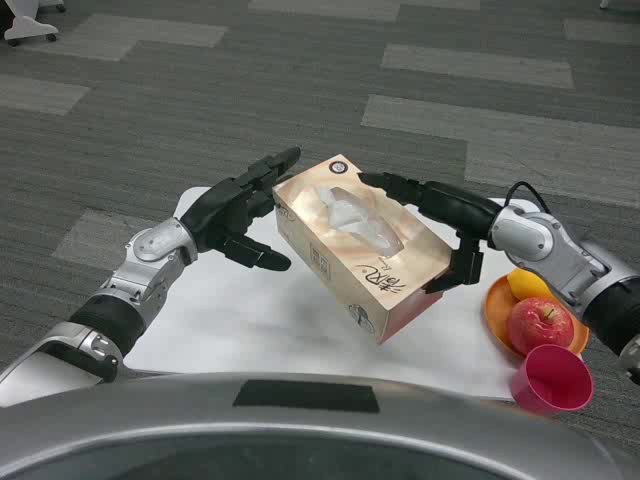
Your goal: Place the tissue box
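Observation:
A tan tissue box (355, 245) with white tissue showing at its top slot hangs tilted above the white table (250, 320). My left hand (240, 205) presses against its left end, fingers stretched along the far edge and thumb below. On the other side, my right hand (440, 215) clamps its right end, fingers along the far top edge and thumb down the near side. The box is held between both hands.
At the table's right end sits an orange plate (495, 305) with a red apple (540, 322) and a yellow-orange fruit (527, 284). A pink cup (552, 380) stands in front of it. Grey carpet floor lies beyond the table.

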